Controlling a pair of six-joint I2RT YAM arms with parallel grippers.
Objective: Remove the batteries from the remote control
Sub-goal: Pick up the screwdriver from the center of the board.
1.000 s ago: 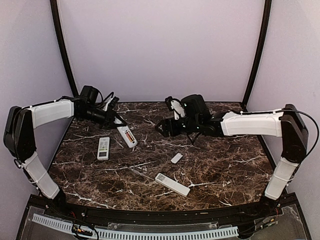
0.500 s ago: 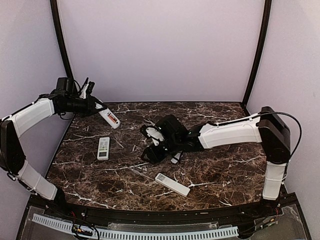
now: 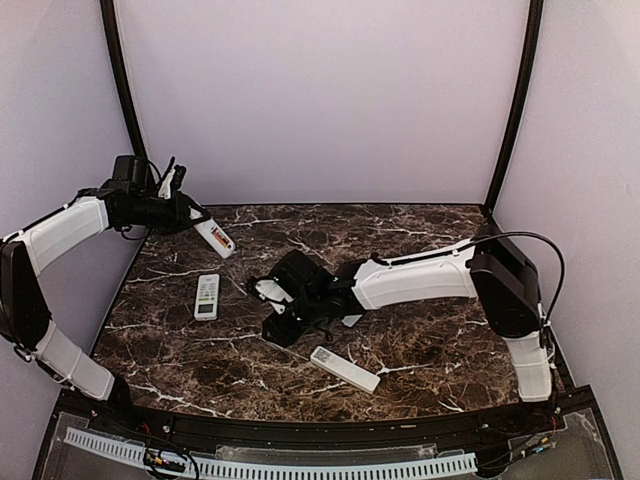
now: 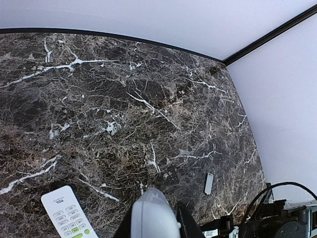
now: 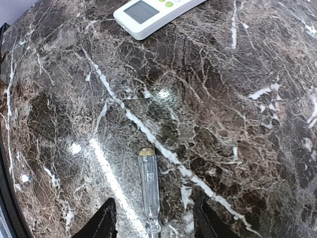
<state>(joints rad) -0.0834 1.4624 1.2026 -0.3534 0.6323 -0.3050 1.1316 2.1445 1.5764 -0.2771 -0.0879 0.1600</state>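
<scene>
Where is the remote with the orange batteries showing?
In the top view, the open remote is held up by the left gripper at the table's far left corner, beyond the white remote lying flat.

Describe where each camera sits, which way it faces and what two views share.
Top external: high behind the robot, looking down on the table; left arm and right arm show.
Left wrist: raised at back left, facing the far right corner; left gripper holding a remote shows.
Right wrist: low, facing down; right gripper fingertips show.
Shared: top external and right wrist show the clear screwdriver.
</scene>
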